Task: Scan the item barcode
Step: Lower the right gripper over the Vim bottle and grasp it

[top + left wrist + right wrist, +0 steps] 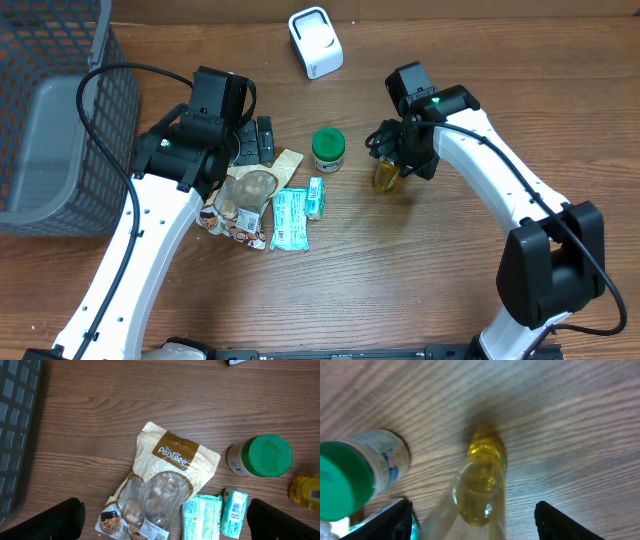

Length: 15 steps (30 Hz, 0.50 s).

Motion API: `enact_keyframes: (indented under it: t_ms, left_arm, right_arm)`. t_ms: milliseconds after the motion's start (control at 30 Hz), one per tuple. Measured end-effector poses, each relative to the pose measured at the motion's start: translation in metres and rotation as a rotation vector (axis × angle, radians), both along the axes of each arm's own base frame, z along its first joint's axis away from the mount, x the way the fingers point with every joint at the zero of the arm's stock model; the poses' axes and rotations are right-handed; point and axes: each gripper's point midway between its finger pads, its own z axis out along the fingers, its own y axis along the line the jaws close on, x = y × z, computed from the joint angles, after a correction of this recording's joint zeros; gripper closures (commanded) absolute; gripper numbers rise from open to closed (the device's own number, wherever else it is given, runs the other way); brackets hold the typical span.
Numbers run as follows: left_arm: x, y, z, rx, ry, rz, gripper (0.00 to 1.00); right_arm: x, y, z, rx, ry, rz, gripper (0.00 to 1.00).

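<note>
Camera overhead shows the small yellow transparent bottle (386, 178) just right of the white jar with green lid (328, 150), with the right gripper (390, 160) directly above it and the white box-shaped barcode scanner (315, 42) well apart at the far edge. In the left wrist view the left gripper (162, 507) stands wide open over the beige-and-clear snack pouch (167, 475) (two teal packets (215, 515) lie just beside), holding nothing. In the right wrist view the dark fingers (385, 520) stand apart on both sides of the bottle, not touching it.
</note>
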Motion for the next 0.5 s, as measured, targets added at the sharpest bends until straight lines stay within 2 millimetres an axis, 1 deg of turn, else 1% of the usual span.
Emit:
enact_keyframes:
  t_ms: [67, 233, 467, 500]
  left_arm:
    - [0.0, 0.0, 0.0, 0.0, 0.0, 0.0, 0.0]
    - [0.0, 0.0, 0.0, 0.0, 0.0, 0.0, 0.0]
    - [0.0, 0.0, 0.0, 0.0, 0.0, 0.0, 0.0]
    - [0.0, 0.0, 0.0, 0.0, 0.0, 0.0, 0.0]
  right_arm:
    - [-0.0012, 0.0003, -0.0012, 0.003, 0.005, 0.0, 0.36]
    - [-0.0026, 0.0024, -0.0012, 0.015, 0.012, 0.002, 0.39]
    - [-0.0032, 0.0029, -0.0012, 0.018, 0.015, 0.004, 0.6]
    - [-0.0035, 0.0026, -0.0013, 0.016, 0.016, 0.007, 0.61]
